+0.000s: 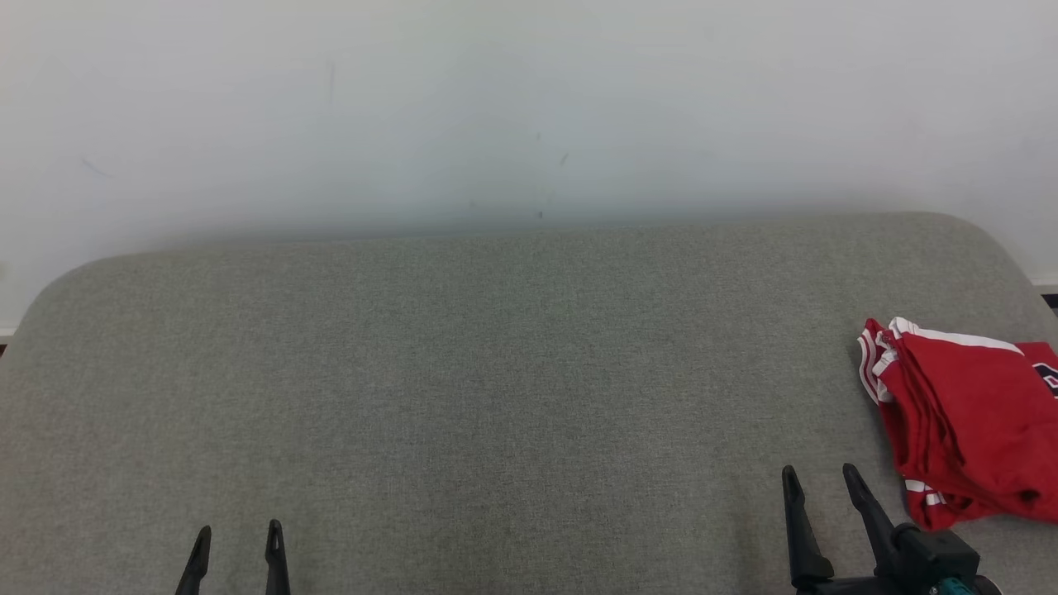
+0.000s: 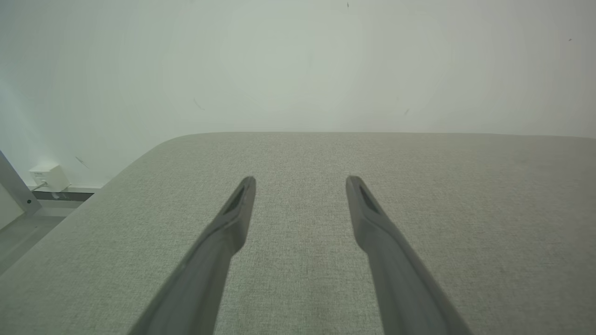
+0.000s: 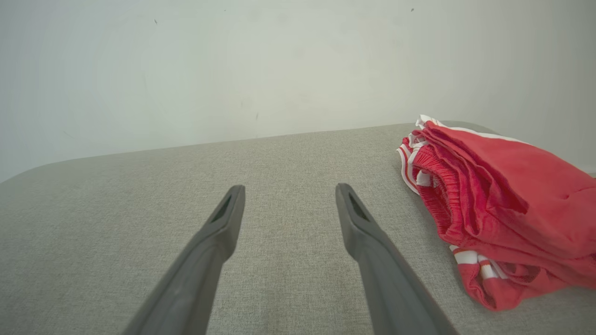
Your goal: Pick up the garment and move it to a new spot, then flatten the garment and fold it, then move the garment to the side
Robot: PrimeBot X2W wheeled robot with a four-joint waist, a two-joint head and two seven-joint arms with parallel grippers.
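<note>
The garment is a red piece with white stripes, lying folded in a loose pile at the right edge of the grey fabric surface. In the right wrist view the garment lies to the right of my fingers, apart from them. My right gripper stands open near the front edge, just left of the garment, holding nothing. My left gripper is open at the lower left, far from the garment, with bare grey fabric between its fingers.
A pale wall rises right behind the grey surface, whose far corners are rounded. In the left wrist view a small white box sits on the floor by the wall, past the surface's left edge.
</note>
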